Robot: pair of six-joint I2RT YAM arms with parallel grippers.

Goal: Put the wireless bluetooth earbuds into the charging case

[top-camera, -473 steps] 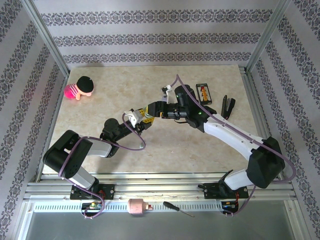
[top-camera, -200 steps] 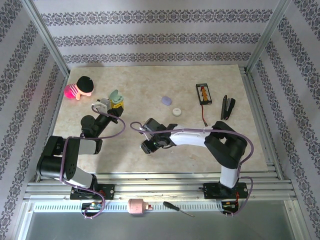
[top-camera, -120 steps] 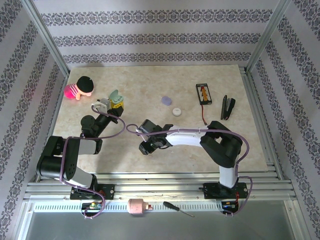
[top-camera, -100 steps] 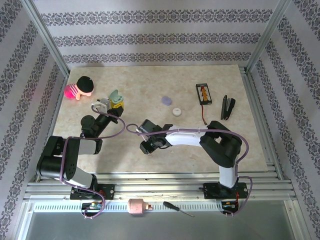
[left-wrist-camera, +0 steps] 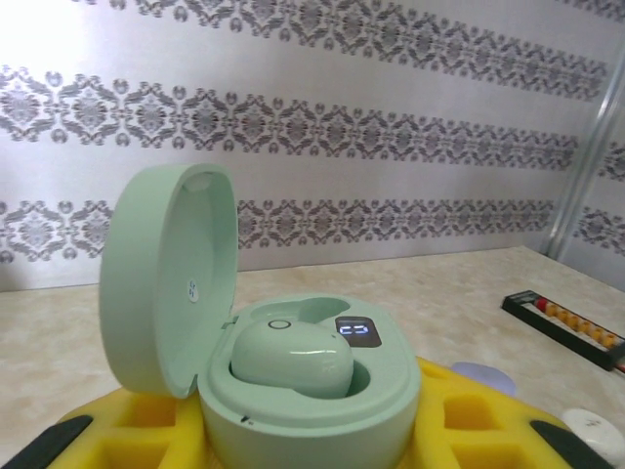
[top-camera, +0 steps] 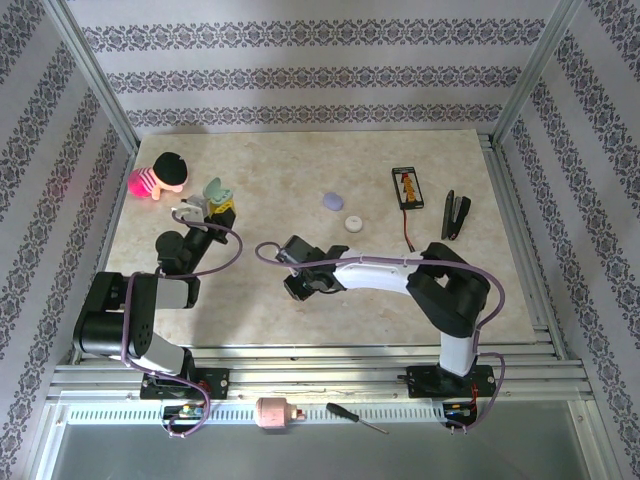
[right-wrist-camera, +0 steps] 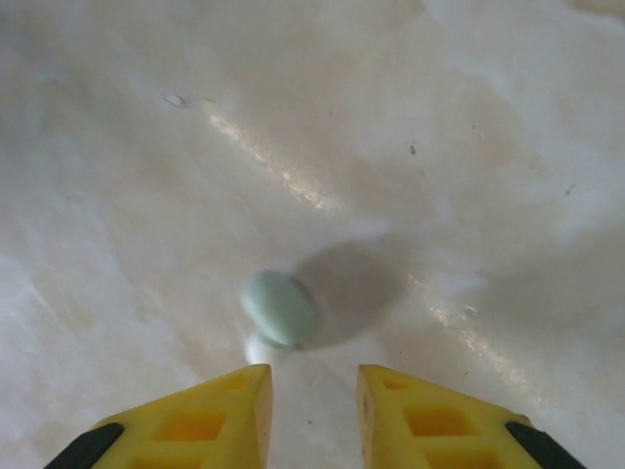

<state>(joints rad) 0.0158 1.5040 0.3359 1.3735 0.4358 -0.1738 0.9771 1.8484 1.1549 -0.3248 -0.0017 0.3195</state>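
My left gripper (left-wrist-camera: 308, 435) is shut on the pale green charging case (left-wrist-camera: 312, 391), its yellow fingers (left-wrist-camera: 127, 430) on either side. The lid (left-wrist-camera: 161, 278) stands open and one green earbud (left-wrist-camera: 291, 360) sits in the case beside a lit display. From above, this case (top-camera: 213, 187) is held at the table's left. A second pale green earbud (right-wrist-camera: 281, 308) lies loose on the table just ahead of my right gripper (right-wrist-camera: 314, 391), slightly left of the gap. That gripper is open, with nothing between its fingertips. From above, the right gripper (top-camera: 297, 285) is low over the near middle of the table.
A lavender pebble-shaped case (top-camera: 333, 201) and a small white round piece (top-camera: 353, 223) lie mid-table. A black-and-orange battery holder (top-camera: 406, 187) and a black stapler-like tool (top-camera: 456, 213) sit at the right. A pink doll (top-camera: 160, 176) lies far left, close to my left gripper.
My left gripper has carried the open case a little left and toward the back. The right arm came from the table's middle to the near middle earlier and has hardly shifted since.
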